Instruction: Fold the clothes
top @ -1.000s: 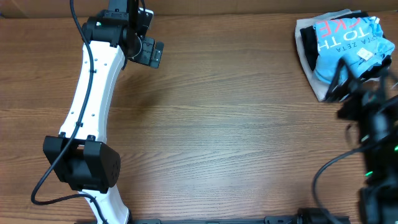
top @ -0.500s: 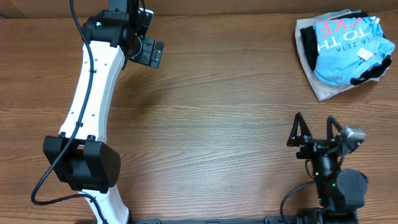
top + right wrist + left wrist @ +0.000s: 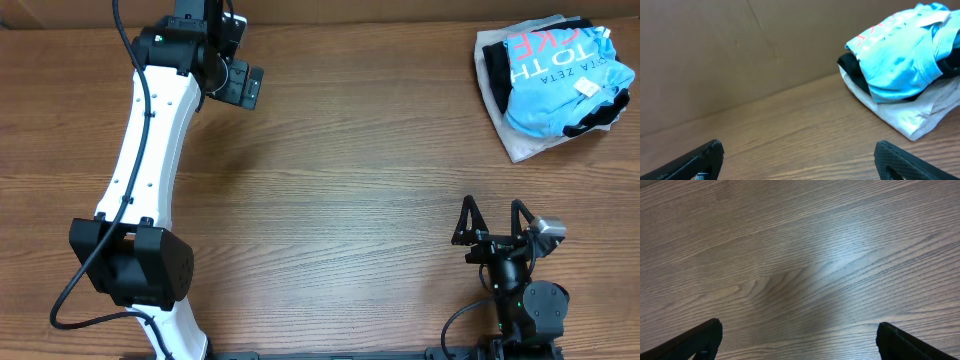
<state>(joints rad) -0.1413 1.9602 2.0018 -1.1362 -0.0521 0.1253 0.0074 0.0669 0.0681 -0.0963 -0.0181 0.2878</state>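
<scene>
The clothes, a sky-blue T-shirt [image 3: 555, 75] with red and white lettering, lie bunched on top of a pile at the table's far right corner. The right wrist view shows the same T-shirt [image 3: 900, 55] at upper right. My right gripper [image 3: 491, 215] is near the front right, well short of the pile, pointing toward it. It is open [image 3: 797, 150] with only bare wood between its fingers. At the far left, my left gripper [image 3: 238, 84] hangs over bare table, far from the shirt. It is also open [image 3: 799, 330] and holds nothing.
Under the blue shirt lie a black garment [image 3: 492, 70] and a white garment [image 3: 515, 140]. A brown wall [image 3: 715, 60] closes the table's far edge. The white left arm [image 3: 150, 150] stretches along the left side of the wooden table [image 3: 350, 200].
My right arm has drawn back from beside the pile toward the front edge, its gripper staying open. The left arm and the clothes have not moved.
</scene>
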